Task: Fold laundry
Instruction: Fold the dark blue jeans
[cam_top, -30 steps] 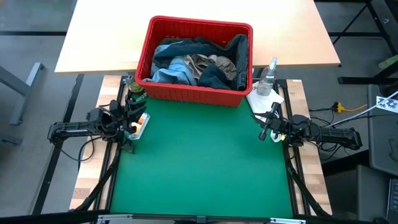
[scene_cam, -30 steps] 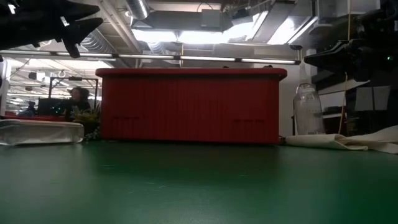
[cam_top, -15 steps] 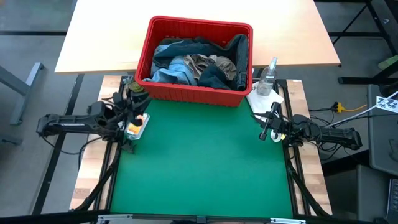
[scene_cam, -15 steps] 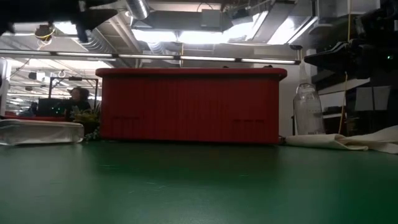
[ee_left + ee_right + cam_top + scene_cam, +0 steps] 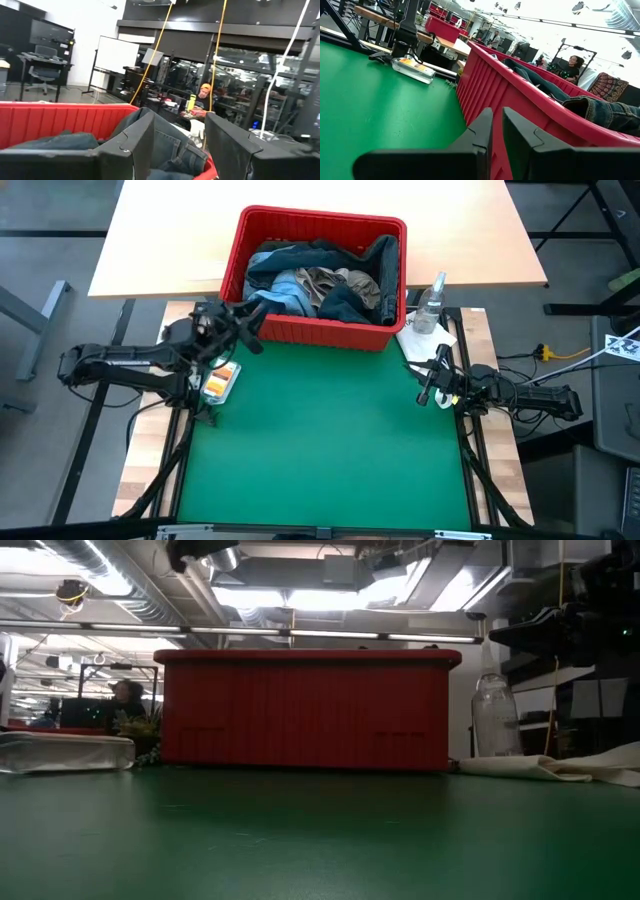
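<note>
The laundry (image 5: 318, 282) lies heaped in a red basket (image 5: 322, 218) at the table's far edge: dark navy jeans (image 5: 300, 255), light blue denim (image 5: 278, 298) and a beige piece (image 5: 335, 279) show on top. My left gripper (image 5: 252, 320) hovers open at the basket's near left corner, raised about as high as its rim, with nothing between its fingers (image 5: 135, 145). It looks over the jeans (image 5: 172, 145) lying in the basket. My right gripper (image 5: 428, 385) waits at the mat's right edge, shut and empty, pointing along the basket's near wall (image 5: 520, 100).
A green mat (image 5: 330, 440) covers the near table. A clear spray bottle (image 5: 431, 305) and a white cloth (image 5: 425, 340) sit right of the basket. A small clear box (image 5: 221, 380) lies at the mat's left edge. People sit in the room beyond.
My left gripper has risen and swung from the mat's left edge toward the far right, up to the basket's near left corner, climbing out of the top of the low view. The laundry and the right arm have kept still.
</note>
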`<state>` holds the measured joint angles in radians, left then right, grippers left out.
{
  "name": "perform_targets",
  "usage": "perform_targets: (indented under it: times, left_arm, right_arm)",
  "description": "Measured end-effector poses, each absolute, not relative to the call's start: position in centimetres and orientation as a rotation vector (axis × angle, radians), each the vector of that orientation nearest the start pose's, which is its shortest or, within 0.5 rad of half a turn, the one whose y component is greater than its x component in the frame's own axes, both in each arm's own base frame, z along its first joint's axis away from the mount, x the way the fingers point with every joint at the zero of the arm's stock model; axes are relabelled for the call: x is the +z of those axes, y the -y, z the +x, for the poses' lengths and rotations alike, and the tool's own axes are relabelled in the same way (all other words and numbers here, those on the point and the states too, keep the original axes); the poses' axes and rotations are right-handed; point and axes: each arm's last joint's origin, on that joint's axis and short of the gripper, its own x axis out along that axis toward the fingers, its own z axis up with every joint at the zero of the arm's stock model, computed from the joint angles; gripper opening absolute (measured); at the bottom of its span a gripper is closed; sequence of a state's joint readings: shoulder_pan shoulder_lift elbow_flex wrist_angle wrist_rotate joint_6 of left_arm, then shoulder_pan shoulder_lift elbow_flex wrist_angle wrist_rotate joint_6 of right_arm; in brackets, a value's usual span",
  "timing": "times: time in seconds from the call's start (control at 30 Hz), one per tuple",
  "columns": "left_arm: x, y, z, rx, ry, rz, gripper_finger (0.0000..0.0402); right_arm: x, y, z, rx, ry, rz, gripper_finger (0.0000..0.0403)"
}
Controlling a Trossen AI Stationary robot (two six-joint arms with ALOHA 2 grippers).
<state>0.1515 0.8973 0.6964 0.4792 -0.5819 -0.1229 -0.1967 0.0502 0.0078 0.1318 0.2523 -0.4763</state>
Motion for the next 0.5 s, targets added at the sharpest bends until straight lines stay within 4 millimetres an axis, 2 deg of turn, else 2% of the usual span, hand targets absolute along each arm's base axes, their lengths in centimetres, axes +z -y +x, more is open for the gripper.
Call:
perform_targets:
  times: [0.27,0.5]
  left_arm:
    - [35.7,-7.2,22.4,0.749,0.266,-0.171,0.0167]
    - [36.0,-11.0,23.6,0.791,0.171,-0.167,0.0167]
  right_arm:
    - [17.5,2.6,9.6,-0.462,-0.018,-0.466,0.0044]
    - [17.5,2.6,9.6,-0.462,-0.019,-0.467,0.0044]
